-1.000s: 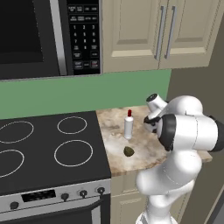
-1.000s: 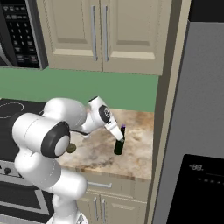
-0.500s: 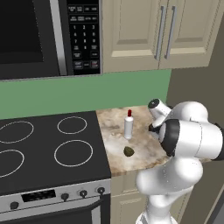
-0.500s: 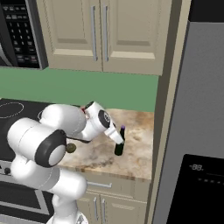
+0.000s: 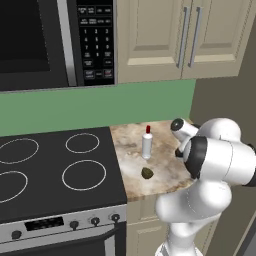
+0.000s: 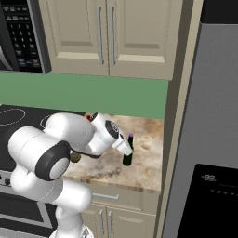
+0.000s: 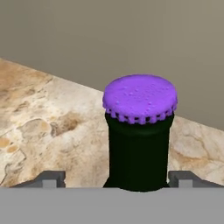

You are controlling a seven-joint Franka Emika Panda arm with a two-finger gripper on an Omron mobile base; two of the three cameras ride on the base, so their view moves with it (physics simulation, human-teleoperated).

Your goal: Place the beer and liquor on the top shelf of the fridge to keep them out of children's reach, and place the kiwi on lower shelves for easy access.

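The 2 small dark fingertips (image 7: 52,178) stand spread, 1 on each side of the slim, almost black glass beer bottle (image 7: 139,151) with its purple crimped cap, and a wide gap shows between the left tip and the glass, with next to none at the right tip; whether they have begun to pinch it I cannot tell. From the right base camera the two-finger gripper (image 6: 126,149) sits against the bottle's neck, the bottle upright on the mottled beige stone counter (image 6: 144,162).

That bottle stands towards the counter's right end, near the tall grey metal-look fridge (image 6: 204,139), whose side wall rises just beside it. Bare stone lies between the bottle and the counter's front edge.

Further left, well apart, the pale whitish bottle of liquor with a red cap (image 5: 147,144) stands upright, and the small olive-brown kiwi (image 5: 147,173) lies nearer the front edge, just in front of it. Left of the counter is the black glass cooktop (image 5: 55,170) with 4 ringed burners. Behind runs a green wall (image 5: 100,107), with beige cabinets (image 5: 180,40) and a black microwave (image 5: 50,42) above.
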